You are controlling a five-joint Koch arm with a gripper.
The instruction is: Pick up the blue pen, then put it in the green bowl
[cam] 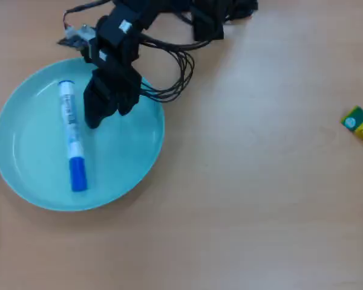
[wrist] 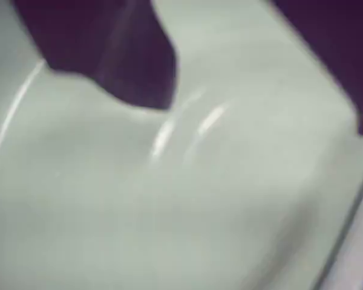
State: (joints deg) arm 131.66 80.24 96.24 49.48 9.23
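The blue pen (cam: pixel 72 134) lies flat inside the green bowl (cam: pixel 130 160), left of the bowl's middle in the overhead view, with its blue cap toward the near rim. My gripper (cam: pixel 106 115) hangs over the bowl just right of the pen's white barrel and does not touch it. In the wrist view the two dark jaws stand apart with only the bowl's glossy floor (wrist: pixel 169 211) between them, so the gripper (wrist: pixel 248 115) is open and empty. A pale strip at the wrist view's lower right corner may be the pen.
A small yellow-green object with a pale blue round spot (cam: pixel 358 124) lies at the far right of the wooden table (cam: pixel 260 199). The arm's black cables (cam: pixel 178 72) loop over the table beside the bowl's far rim.
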